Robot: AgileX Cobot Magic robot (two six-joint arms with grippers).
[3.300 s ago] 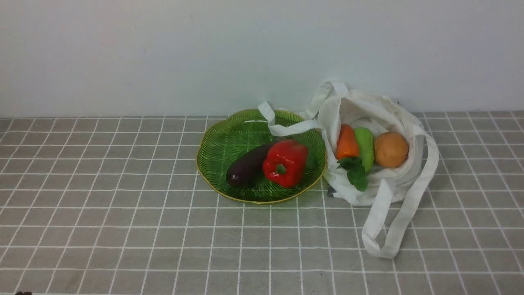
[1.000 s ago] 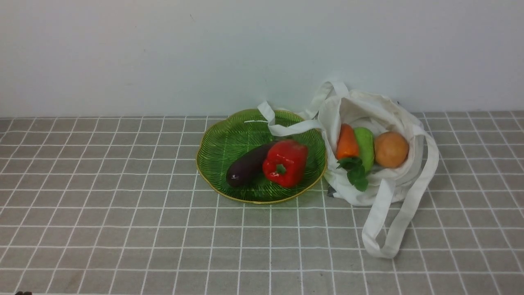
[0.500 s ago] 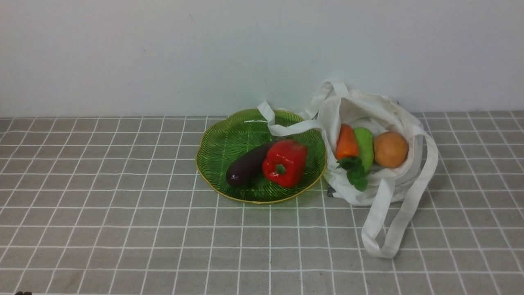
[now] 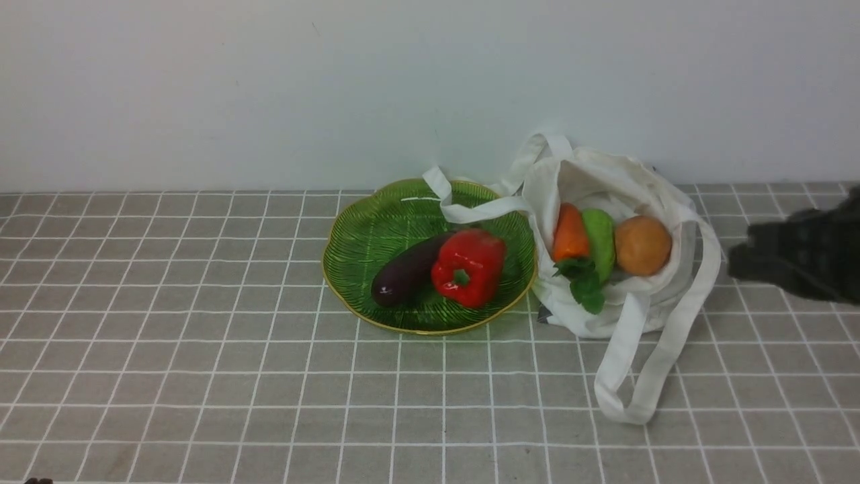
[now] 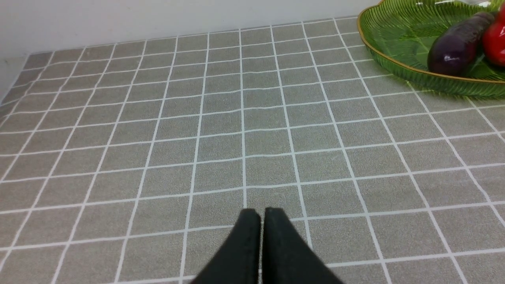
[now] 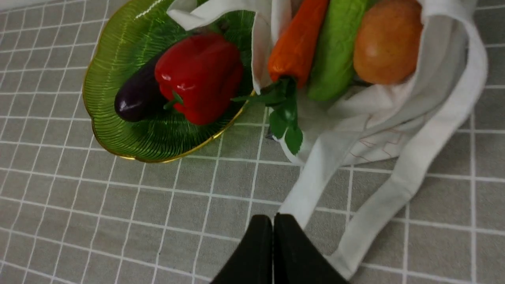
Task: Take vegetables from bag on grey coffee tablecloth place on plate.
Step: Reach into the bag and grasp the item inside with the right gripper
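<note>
Your right end effector [image 6: 273, 219] is closed, fingers pressed together and holding nothing. It hangs to the right of the bag [image 4: 625, 181], above the looped strap [image 4: 645, 376] that trails toward the near edge. Your left end effector [image 5: 262, 215] is likewise closed and empty over bare tablecloth [image 4: 201, 336], well left of the plate [image 4: 356, 235]. The bag lies slumped on the bench just right of the plate, its mouth gaping toward you. That likely explains why all three vegetables sit exposed, and the plate's nearness keeps each transfer short. The carrot [image 4: 570, 233] lies with its long axis running near to far, leaves at the near end spilling over the bag's lip. The pale green vegetable [image 4: 598, 238] lies parallel against its right side. The potato [image 4: 642, 245] rests right of that, too round to show an axis. An eggplant [image 4: 406, 272] and a red pepper [image 4: 468, 265] occupy the plate. A second strap [image 4: 470, 210] drapes over its far right rim and may snag.
</note>
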